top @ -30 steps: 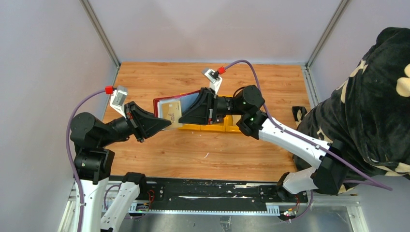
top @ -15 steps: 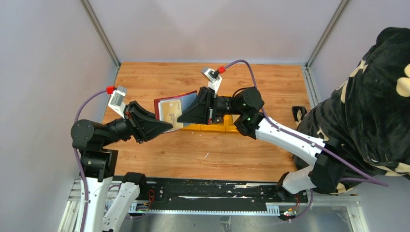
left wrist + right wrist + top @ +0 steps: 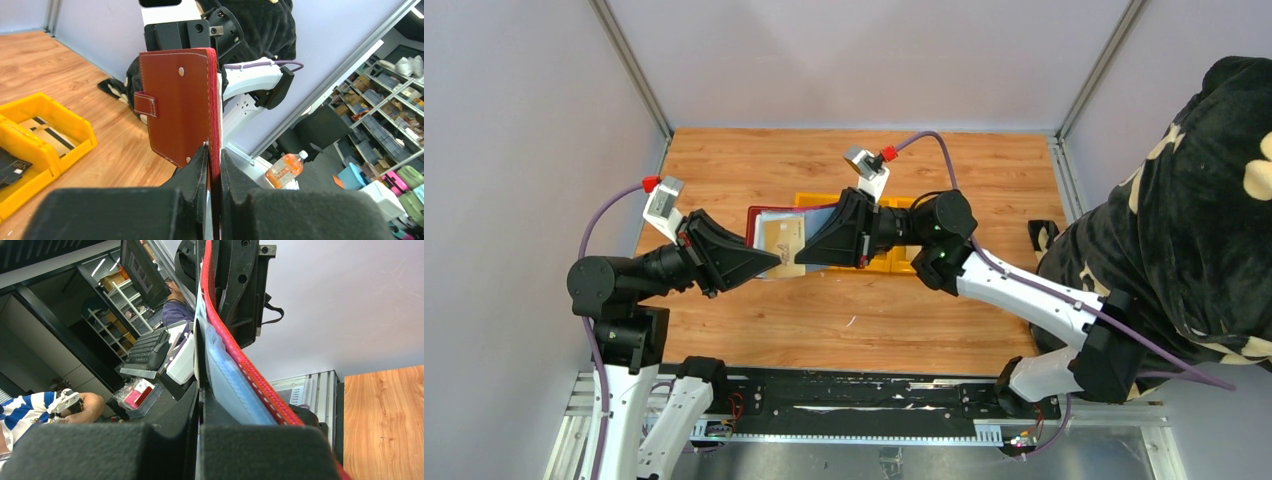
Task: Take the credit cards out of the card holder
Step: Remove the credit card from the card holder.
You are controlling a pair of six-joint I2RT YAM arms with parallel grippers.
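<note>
The dark red card holder (image 3: 769,214) is held open in the air between both arms, over the yellow bin. Its leather outside with the closing tab (image 3: 145,104) shows in the left wrist view (image 3: 175,100). My left gripper (image 3: 767,263) (image 3: 214,152) is shut on the holder's near edge. A pale tan credit card (image 3: 780,240) lies on the open inside. My right gripper (image 3: 805,257) (image 3: 198,390) is shut on a thin card edge (image 3: 197,352), beside the grey-blue lining (image 3: 225,380) and the red rim (image 3: 235,352). A dark card (image 3: 10,167) lies in the bin.
The yellow three-compartment bin (image 3: 897,264) (image 3: 47,107) sits on the wooden table behind and under the holder. A dark patterned blanket (image 3: 1204,220) is at the right edge. Metal frame posts stand at the table's far corners.
Both arms have carried the open holder a little nearer and higher, and it lies flatter. More of the yellow bin shows behind it. The right gripper has closed.
</note>
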